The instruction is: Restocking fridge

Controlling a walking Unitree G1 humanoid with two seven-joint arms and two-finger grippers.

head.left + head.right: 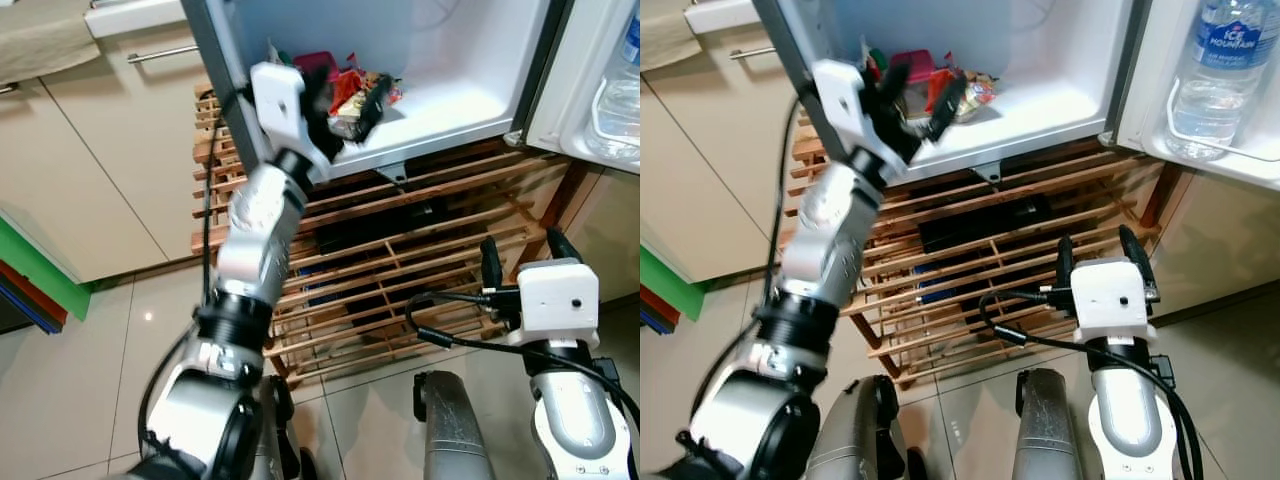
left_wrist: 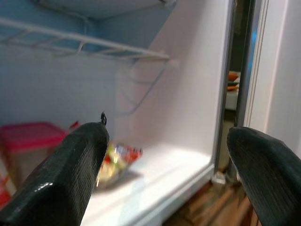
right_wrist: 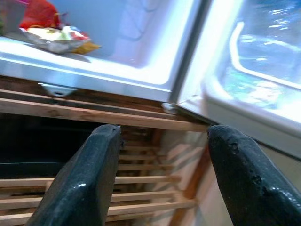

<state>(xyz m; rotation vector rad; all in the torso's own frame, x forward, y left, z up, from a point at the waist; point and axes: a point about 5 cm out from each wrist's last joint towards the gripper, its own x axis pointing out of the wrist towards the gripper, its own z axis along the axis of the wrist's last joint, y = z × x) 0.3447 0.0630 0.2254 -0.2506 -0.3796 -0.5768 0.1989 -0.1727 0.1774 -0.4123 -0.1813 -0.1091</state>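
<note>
1. Our left gripper [image 1: 345, 100] is raised to the front lip of the open fridge [image 1: 440, 70], fingers spread wide with nothing between them, just in front of a crinkled snack packet [image 1: 975, 95] lying on the fridge floor.
2. Our right gripper [image 1: 1100, 250] hangs low before the wooden slatted rack [image 1: 1040, 260] beneath the fridge, its fingers also apart and empty.
3. On the water bottle [image 1: 1225, 70] standing in the door shelf [image 1: 1200, 150] we read "ICE MOUNTAIN" on a blue label; the snack packet's print is too blurred to read.
4. A pink lidded box [image 2: 28, 141] sits at the back left of the compartment, behind the packet; the floor to the right of the packet is bare white, up to the side wall.
5. The left wrist view adds a wire shelf [image 2: 94, 44] above that floor.
6. The right wrist view shows the packet [image 3: 56, 37] from slightly above, over the fridge's front edge.
</note>
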